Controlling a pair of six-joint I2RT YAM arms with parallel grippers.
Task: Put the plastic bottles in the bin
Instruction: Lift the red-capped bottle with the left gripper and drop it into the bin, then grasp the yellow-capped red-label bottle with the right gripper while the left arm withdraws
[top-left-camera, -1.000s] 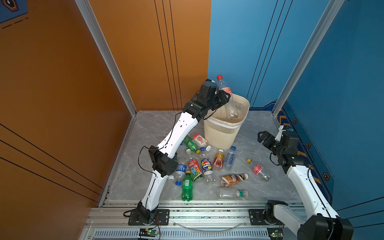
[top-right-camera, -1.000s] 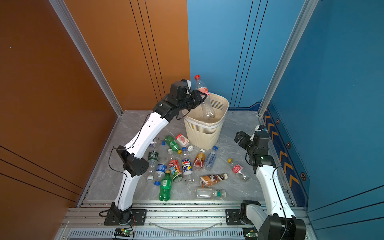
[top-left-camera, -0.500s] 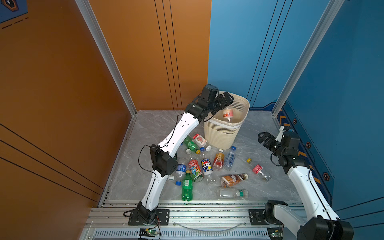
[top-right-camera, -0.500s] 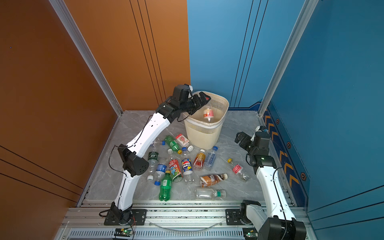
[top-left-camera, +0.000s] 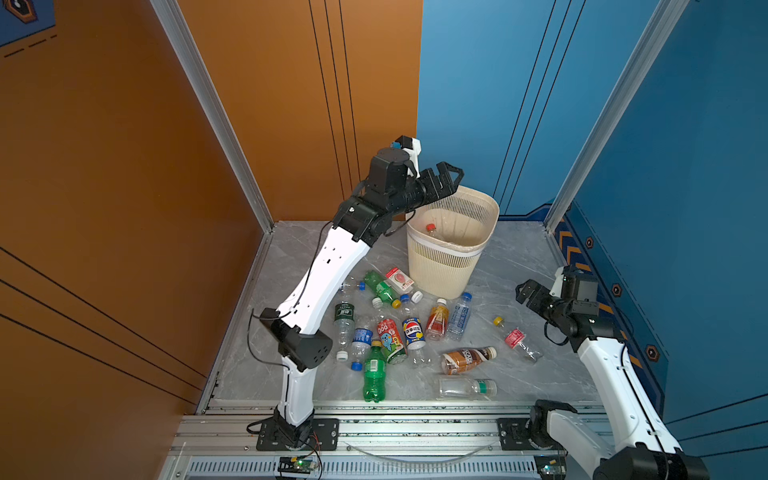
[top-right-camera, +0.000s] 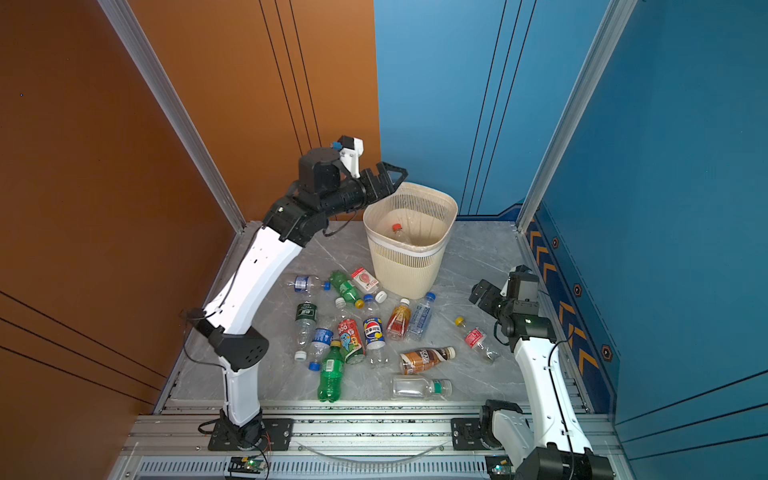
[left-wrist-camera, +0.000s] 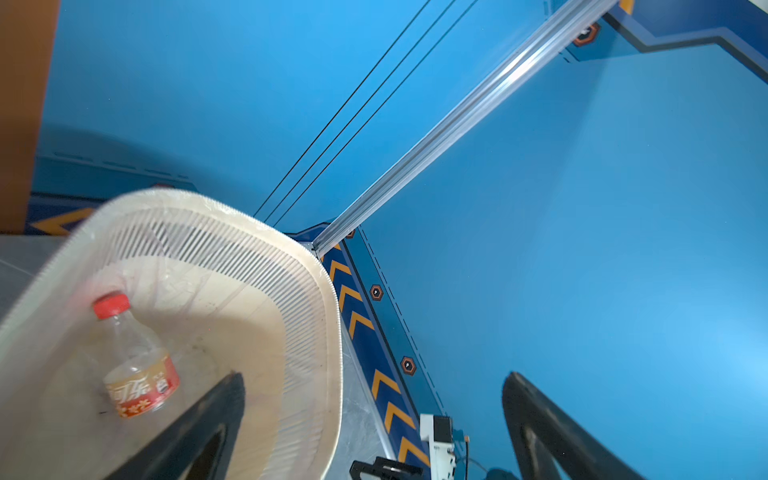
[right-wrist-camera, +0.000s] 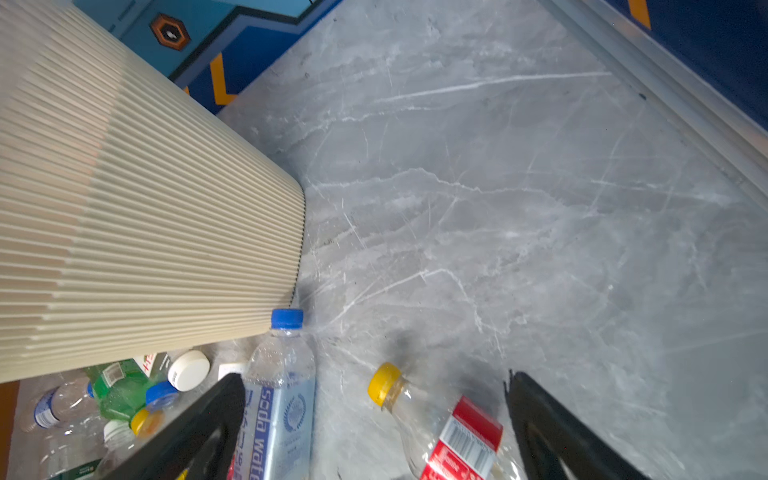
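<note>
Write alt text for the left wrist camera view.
A clear red-capped bottle with an orange-red label sits inside the cream slatted bin. The left claw is open and empty, its two black fingers in the foreground against blue walls.

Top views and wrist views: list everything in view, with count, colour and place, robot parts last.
bin: one, cream, slatted, at the back of the floor.
binned bottle: one, clear, red cap, inside the bin.
clear bottles: about eleven, mixed labels and caps, lying before the bin.
green bottles: two, among the clear ones.
floor: one, grey marble.
walls: orange on the left, blue on the right.
base rail: one, silver, along the front.
arms: two, white and black, on the rail.
left pincer: one, black, open, empty, raised by the bin's rim.
right pincer: one, black, open, empty, low over the floor's right side.
</note>
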